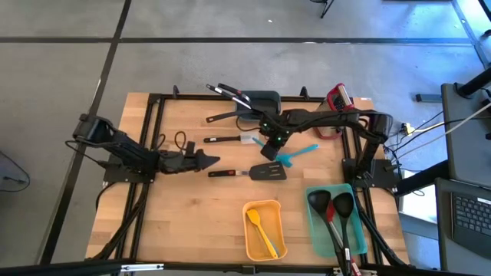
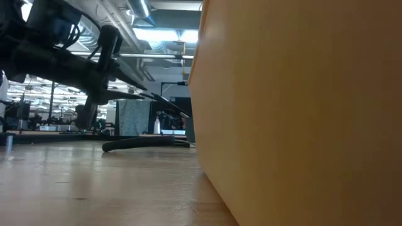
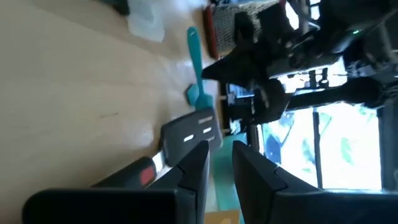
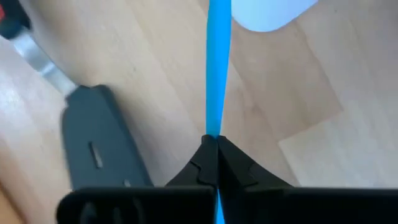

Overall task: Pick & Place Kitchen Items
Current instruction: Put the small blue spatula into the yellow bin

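Wood worktop [image 1: 192, 222], grey floor around. Right end effector [image 4: 216, 163] mid-worktop, jaws closed on teal spatula [image 4: 217, 68] handle. Black turner [image 1: 257, 172] lies just beside it. Left end effector [image 3: 219, 168] low at worktop left, fingers narrowly apart, gripping nothing. Front-left worktop bare.

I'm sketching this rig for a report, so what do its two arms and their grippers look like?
Both arms are dark, nearly black, built of slim jointed links with black cables trailing along them to the frame. The left gripper ends in two flat, angular black fingers with bevelled tips. The right gripper has the same wedge-shaped matte black fingers, and a small green light glows on its wrist in the high view. No lettering is legible.
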